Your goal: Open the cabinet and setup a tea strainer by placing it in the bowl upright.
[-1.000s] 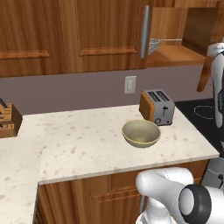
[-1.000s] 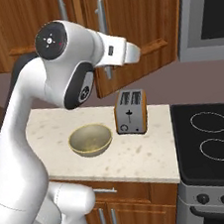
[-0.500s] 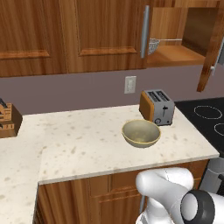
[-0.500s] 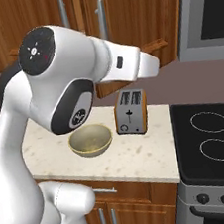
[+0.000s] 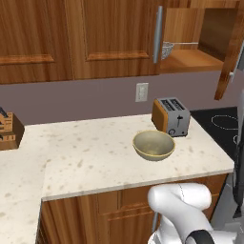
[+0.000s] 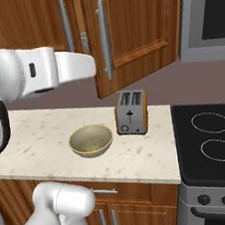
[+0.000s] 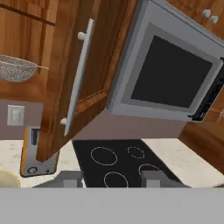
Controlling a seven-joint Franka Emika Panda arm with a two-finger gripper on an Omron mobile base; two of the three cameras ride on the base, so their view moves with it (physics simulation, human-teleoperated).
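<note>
Wood everywhere up top: the cabinet (image 5: 114, 38) runs along the wall, and its right-hand door (image 5: 232, 52) hangs swung wide, so the shelf (image 5: 190, 59) inside is on show. Going left to right in the left base view: knife block (image 5: 10, 131) at the far left edge of the table (image 5: 86, 162), a long bare stretch of speckled stone, then the bowl (image 5: 153, 145) sitting upright w/ nothing in it, toaster (image 5: 171, 116) just behind and to its right, stove (image 5: 224, 121) beyond that. Bowl looks parked mid-table on purpose, I'd say, an easy drop spot below the shelf.

Tea strainer (image 5: 167, 49) rests on the shelf's left end, partly tucked behind the closed door's bar handle (image 5: 157, 34), thin wire handle poking right. In the hand view the strainer (image 7: 16, 70) sits far left, the open door's handle (image 7: 78, 78) next, microwave (image 7: 170, 74) to the right.

Tool (image 7: 113, 179): finger tips stand apart at the bottom of the hand view w/ nothing between them, so let go, holding nothing. It's near the open door's edge, pointing out past it toward the stove, prob. because it is just clear of the handle.

Door part looks done; strainer not yet fetched. Next move needs the arm (image 6: 39, 74) to swing back left into the opening, w/o clipping the door.
</note>
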